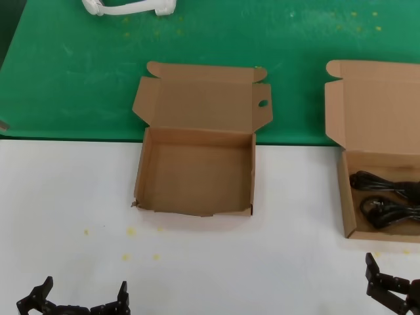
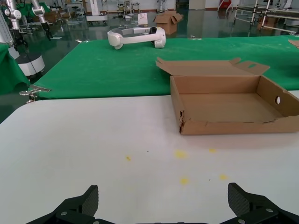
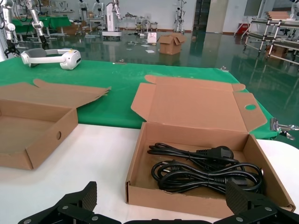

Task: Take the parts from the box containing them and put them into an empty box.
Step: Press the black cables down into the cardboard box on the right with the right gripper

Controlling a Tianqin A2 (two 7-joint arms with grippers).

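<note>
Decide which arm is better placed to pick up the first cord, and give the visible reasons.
Right. The right gripper sits open just in front of the box holding the cords. The left gripper waits open, far across the table.

Empty box (image 1: 197, 172): plain brown cardboard, no print. Box holding the cords (image 3: 196, 140): same plain brown, inside and out. Cords (image 3: 205, 170): black, plug ends black too. Worktop (image 1: 65, 210): white, with a few small yellow specks near the front. Cloth behind it (image 1: 79, 65): solid green, also dotted with faint yellow flecks. Headset-like device (image 2: 136, 36) on the green cloth: white with a dark band. Left gripper (image 1: 77, 303) and right gripper (image 1: 394, 289): fingers matte black.
</note>
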